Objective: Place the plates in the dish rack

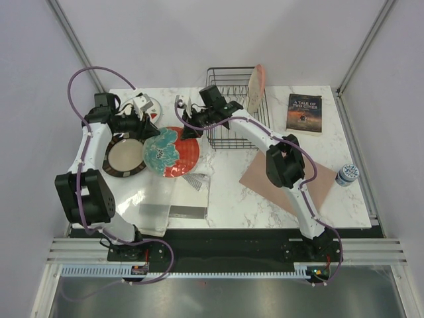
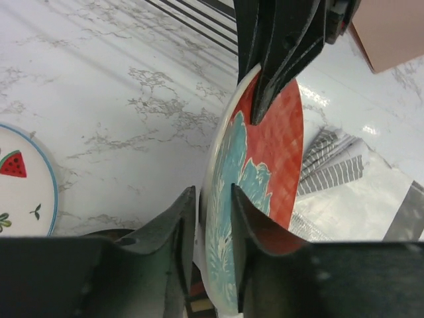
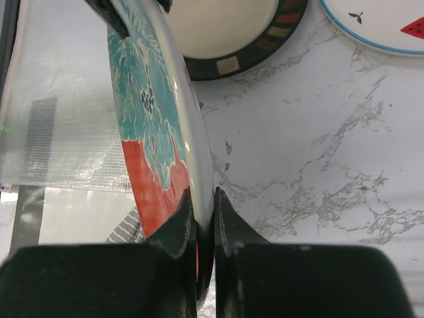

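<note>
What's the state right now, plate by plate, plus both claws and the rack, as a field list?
red plate: held by the right claw, the left claw letting go, left of the dish rack, not in it
left claw: opening around red plate
right claw: shut on red plate
pink plate: standing on edge in dish rack
brown-rimmed plate: flat on table, left of red plate
white fruit plate: flat on table, far left
plates racked: one of four

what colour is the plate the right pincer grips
The plate is red with a teal flower; top view.
</note>
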